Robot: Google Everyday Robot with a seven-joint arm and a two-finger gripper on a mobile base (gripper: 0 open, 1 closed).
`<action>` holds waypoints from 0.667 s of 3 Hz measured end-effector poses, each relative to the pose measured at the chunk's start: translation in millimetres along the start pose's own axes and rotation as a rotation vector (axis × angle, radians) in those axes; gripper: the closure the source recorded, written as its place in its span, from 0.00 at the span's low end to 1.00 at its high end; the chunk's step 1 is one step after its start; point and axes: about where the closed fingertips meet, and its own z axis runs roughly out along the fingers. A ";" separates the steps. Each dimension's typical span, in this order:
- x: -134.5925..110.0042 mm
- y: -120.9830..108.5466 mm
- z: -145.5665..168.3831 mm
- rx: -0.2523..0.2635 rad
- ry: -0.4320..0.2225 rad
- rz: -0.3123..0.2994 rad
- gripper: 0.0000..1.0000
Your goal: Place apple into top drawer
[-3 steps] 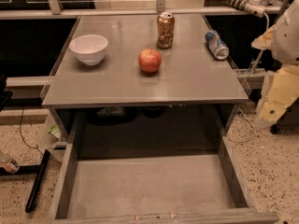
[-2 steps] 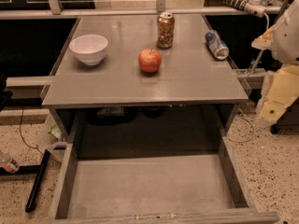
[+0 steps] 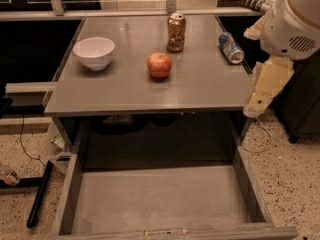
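The apple (image 3: 159,65) sits on the flat grey tabletop (image 3: 200,86), near the middle and a little toward the front, resting upright with its stem dimple on top, touching none of the other items and outside every container. To its left, well apart, stands a white bowl (image 3: 93,52), upright, its inner wall showing plain white down as far as the view reaches. Behind the apple and slightly to its right stands a brown and gold can (image 3: 176,32), upright with its top facing up. Farther right, near the table's edge, a blue and white can (image 3: 231,47) lies on its side. Below the tabletop the top drawer (image 3: 67,199) is pulled out toward the camera, its low grey side walls running forward on both sides and its flat grey bottom in full view from wall to wall; the apple is on the table above and behind it, not in it. The gripper (image 3: 260,96), cream-coloured, hangs at the right of the table beneath the robot's white rounded housing (image 3: 295,19), just beside the table's right front corner, apart from the apple and the drawer; whether it is spread or pressed together cannot be told, and it carries nothing that shows
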 end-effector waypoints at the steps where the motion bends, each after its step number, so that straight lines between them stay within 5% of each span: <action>1: -27.9 -30.6 15.0 0.060 -0.068 -0.072 0.00; 2: -47.9 -57.0 29.5 0.100 -0.165 -0.127 0.00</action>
